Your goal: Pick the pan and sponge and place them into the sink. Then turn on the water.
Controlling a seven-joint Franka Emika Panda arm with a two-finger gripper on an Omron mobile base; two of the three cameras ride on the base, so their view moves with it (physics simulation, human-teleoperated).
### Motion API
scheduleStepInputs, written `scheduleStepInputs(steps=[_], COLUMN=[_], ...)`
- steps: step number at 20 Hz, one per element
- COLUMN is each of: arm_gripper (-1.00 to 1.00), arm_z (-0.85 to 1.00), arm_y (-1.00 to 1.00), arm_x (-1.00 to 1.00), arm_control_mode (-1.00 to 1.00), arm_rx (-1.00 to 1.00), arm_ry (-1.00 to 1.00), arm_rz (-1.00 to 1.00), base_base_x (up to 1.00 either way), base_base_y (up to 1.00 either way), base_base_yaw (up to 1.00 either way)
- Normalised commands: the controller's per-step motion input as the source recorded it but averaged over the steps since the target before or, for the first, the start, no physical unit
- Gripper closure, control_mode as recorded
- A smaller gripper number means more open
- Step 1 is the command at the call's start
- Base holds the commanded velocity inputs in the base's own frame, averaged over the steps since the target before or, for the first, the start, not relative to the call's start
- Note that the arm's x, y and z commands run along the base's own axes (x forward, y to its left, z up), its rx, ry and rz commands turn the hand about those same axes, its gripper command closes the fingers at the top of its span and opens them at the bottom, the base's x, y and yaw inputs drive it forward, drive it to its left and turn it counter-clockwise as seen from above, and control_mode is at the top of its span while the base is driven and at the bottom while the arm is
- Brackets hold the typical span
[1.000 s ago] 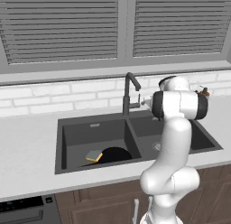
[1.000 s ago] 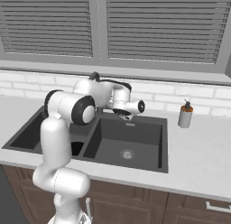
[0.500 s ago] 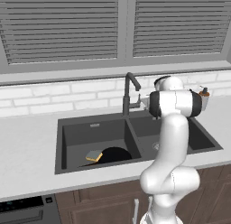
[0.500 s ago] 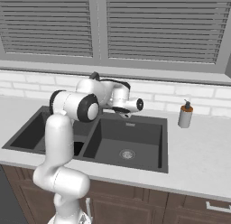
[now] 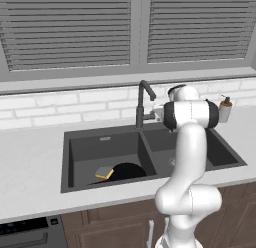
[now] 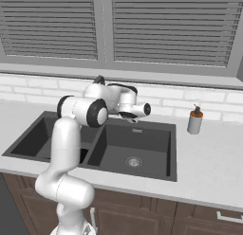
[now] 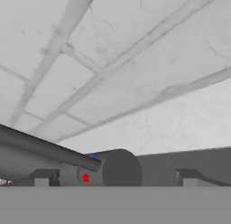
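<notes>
Desk [image 5: 30, 162] is stretching pale beneath shuttered windows; sink [image 5: 80, 184] is holding pan [image 5: 127, 171] and sponge [image 5: 104, 172] in one basin (tool [image 7: 115, 175] is gaping by faucet [image 5: 142, 104]).

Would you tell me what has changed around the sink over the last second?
The arm has edged toward the faucet, bringing the gripper up to its base; the jaws remain open and empty. The pan and sponge lie unmoved in the sink, and the soap dispenser stays put.
</notes>
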Motion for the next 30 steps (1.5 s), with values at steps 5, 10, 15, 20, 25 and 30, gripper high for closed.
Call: scheduleStepInputs(steps=[5, 10, 15, 20, 25, 30], arm_gripper=[-1.00, -1.00, 1.00, 1.00, 1.00, 1.00], arm_z=[-0.08, 0.00, 0.00, -0.01, -0.11, -0.06], arm_y=[0.05, 0.00, 0.00, 0.00, 0.04, 0.00], arm_x=[0.13, 0.00, 0.00, 0.00, 0.00, 0.13], arm_control_mode=[-1.00, -1.00, -1.00, -1.00, -1.00, -1.00], arm_rx=[0.00, 0.00, 0.00, 0.00, 0.05, 0.30], arm_ry=[0.00, 0.00, 0.00, -0.01, -0.05, -0.01], arm_rz=[0.00, 0.00, 0.00, 0.00, -0.02, -0.13], base_base_x=[0.00, 0.00, 0.00, 0.00, 0.00, 0.00], base_base_y=[0.00, 0.00, 0.00, 0.00, 0.00, 0.00], base_base_yaw=[0.00, 0.00, 0.00, 0.00, 0.00, 0.00])
